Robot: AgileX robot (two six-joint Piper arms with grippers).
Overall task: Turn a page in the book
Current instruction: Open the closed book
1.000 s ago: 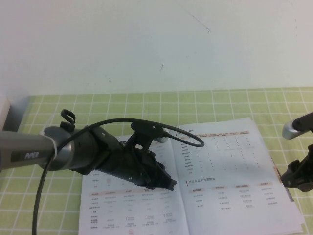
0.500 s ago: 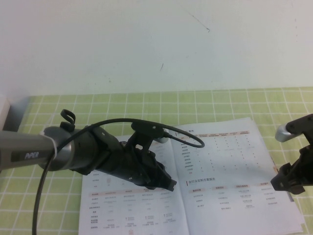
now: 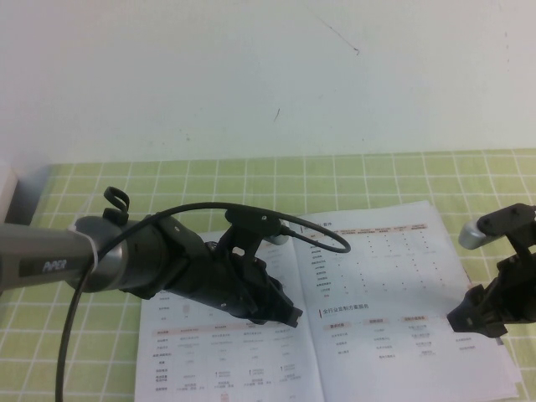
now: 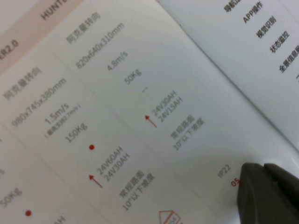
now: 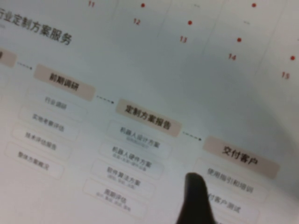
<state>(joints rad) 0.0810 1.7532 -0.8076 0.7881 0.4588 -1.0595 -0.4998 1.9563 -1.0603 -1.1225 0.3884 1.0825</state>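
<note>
The book (image 3: 219,358) lies open on the green checked mat. Its right-hand page (image 3: 394,276) lies flat and shows small tables with pale pink header bars; it also fills the right wrist view (image 5: 140,116). My left gripper (image 3: 290,316) is shut and hovers low over the left-hand page next to the spine, its tips close over the printed table (image 4: 266,191). My right gripper (image 3: 471,322) hangs just above the right page near its outer edge, its dark tip over the pink-headed boxes (image 5: 194,198).
The green grid mat (image 3: 251,176) runs out to a white wall behind. A grey object (image 3: 21,197) sits at the far left edge. The left arm's black cable (image 3: 71,327) loops over the book's left side.
My right gripper has moved left and down, from off the book's right edge to over the right page. The left arm and the book have not moved.
</note>
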